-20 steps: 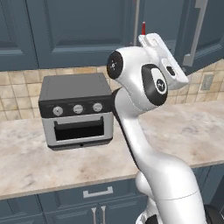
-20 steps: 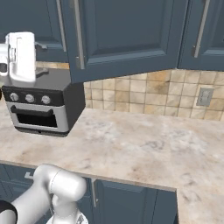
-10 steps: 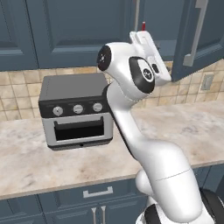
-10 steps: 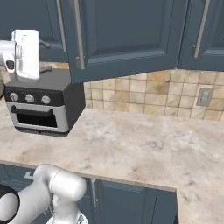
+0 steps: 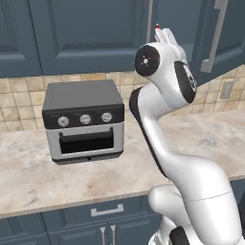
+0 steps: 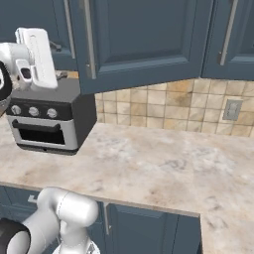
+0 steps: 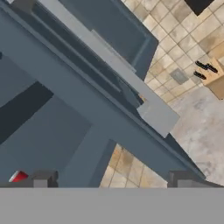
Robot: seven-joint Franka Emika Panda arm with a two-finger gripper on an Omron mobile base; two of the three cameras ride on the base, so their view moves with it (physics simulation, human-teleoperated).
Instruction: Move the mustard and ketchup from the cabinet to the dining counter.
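The ketchup is judged to be the small red shape with a pale tip [image 7: 17, 176] at the lower left of the hand view, close beside one fingertip, though too little of it is seen to rule out another red thing. A thin red sliver [image 5: 157, 26] is also seen just above the raised hand in the left base view. The mustard cannot be made out. Both are taken to be inside the cabinet [image 7: 48, 127], whose door [image 6: 144, 44] is swung out over the tabletop [image 6: 163, 163]. The pincer [image 7: 113, 180] is raised to the cabinet's lower edge and is spread wide, with nothing between its tips.

The step in hand is judged to be the reach into the cabinet. It is best done by the hand being levelled first, so that the shelf is faced squarely. The open door and its long handle [image 7: 109, 57] should be kept clear of the wrist. The red bottle should be centred between the tips before any closing is begun. The toaster oven [image 5: 83, 119] at the back edge of the tabletop is well below the hand.
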